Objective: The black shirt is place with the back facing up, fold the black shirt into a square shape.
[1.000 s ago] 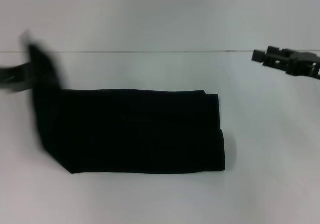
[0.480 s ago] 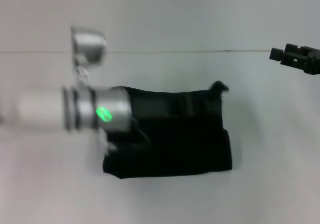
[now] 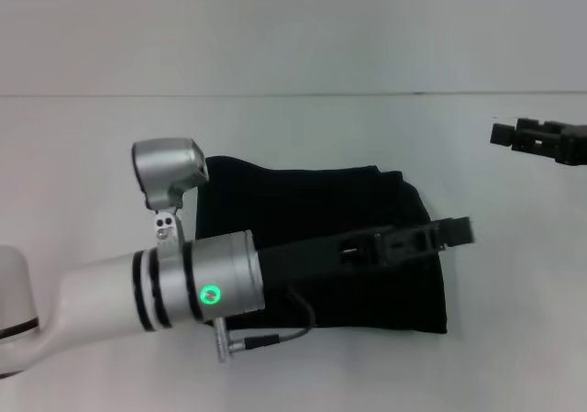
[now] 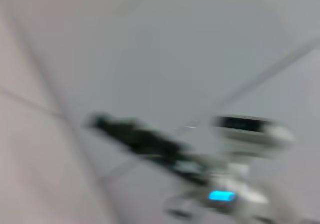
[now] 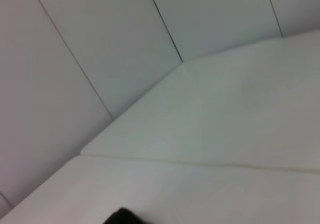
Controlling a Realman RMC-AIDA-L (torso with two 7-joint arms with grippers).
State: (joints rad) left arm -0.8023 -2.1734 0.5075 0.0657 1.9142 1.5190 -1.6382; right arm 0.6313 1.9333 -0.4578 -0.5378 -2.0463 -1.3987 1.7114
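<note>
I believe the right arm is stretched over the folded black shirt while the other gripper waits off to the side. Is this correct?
Not quite: the head view shows the left gripper stretched over the folded black shirt, while the right gripper waits off to the side.

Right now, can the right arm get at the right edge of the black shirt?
Probably yes. The right gripper hangs apart from the black shirt, with bare table between, though the left gripper already reaches over that edge.

The head view looks down on the table (image 3: 514, 357); both wrist views angle across it toward the wall (image 5: 100, 39).
</note>
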